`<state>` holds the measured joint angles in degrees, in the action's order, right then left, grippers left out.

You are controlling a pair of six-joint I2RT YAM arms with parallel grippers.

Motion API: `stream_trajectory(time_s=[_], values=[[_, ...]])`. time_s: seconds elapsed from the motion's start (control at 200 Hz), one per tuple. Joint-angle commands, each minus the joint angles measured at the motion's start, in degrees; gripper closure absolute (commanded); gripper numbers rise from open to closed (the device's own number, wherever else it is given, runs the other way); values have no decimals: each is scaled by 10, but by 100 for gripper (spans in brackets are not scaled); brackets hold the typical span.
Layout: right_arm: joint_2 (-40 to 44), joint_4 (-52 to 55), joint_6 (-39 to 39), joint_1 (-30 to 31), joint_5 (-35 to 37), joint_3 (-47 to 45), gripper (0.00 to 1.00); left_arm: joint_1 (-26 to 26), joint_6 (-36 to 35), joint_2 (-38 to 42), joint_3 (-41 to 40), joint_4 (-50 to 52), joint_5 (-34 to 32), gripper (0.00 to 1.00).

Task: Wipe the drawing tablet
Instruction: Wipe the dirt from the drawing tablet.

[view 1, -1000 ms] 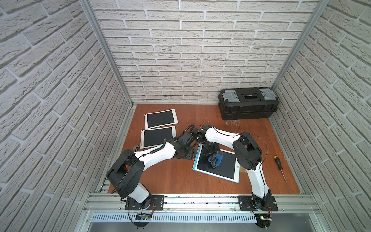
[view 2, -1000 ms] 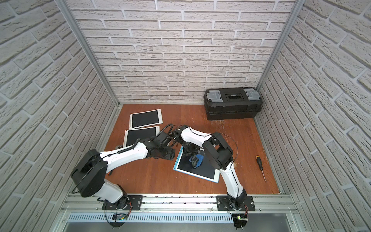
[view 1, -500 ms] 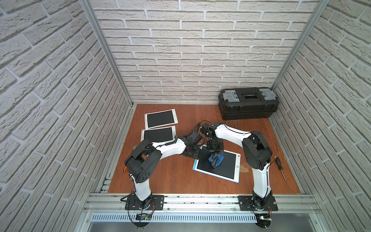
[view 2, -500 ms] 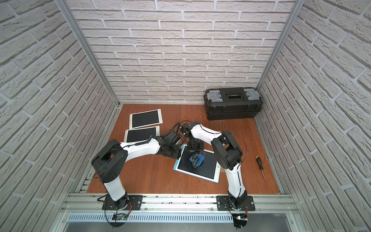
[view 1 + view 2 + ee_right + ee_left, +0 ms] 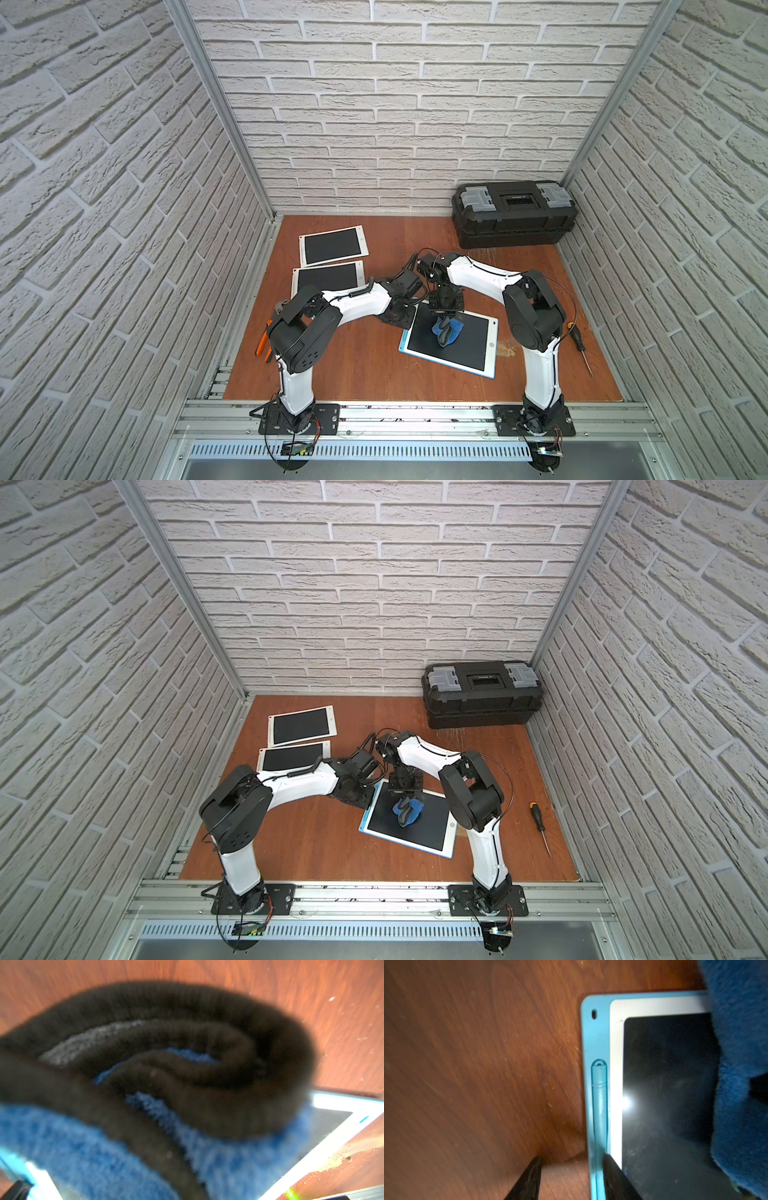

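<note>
Left gripper (image 5: 571, 1157) has reached my glossy drawing tablet (image 5: 457, 355), lying crosswise, fingers spread astride its blue rim; right gripper (image 5: 444, 333) pinches fuzzy blue cloth (image 5: 456, 328).

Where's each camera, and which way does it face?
Top views: above the front rail, looking down at the table; left arm, right arm show.
Left wrist: faces down at the tablet corner; left gripper fingertips show.
Right wrist: faces down onto the cloth; no robot part clearly discernible.
Shared: both wrists see cloth and tablet.
</note>
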<state>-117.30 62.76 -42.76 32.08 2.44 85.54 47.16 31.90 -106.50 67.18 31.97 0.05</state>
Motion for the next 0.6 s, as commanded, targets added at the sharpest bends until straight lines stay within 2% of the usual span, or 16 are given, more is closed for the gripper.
stream_trajectory(time_s=[0.0, 0.09, 0.18, 0.29, 0.425, 0.595], values=[[-32, -42, 3, -3, 1, -30, 98, 15, -25, -56, -19, 102, -21, 47], [-31, -42, 4, -5, -2, -31, 98, 19, -37, -67, -4, 118, -21, 46], [-31, -42, 6, -7, -7, -32, 98, 21, -42, -83, 5, 137, -31, 50], [-21, -39, 9, -13, -6, -38, 98, 26, -49, -100, 21, 183, -73, 56], [-12, -41, 14, -20, -9, -48, 98, 46, -59, -132, 53, 240, -113, 56], [-9, -45, 19, -28, -13, -58, 98, 51, -56, -148, 46, 228, -98, 56]])
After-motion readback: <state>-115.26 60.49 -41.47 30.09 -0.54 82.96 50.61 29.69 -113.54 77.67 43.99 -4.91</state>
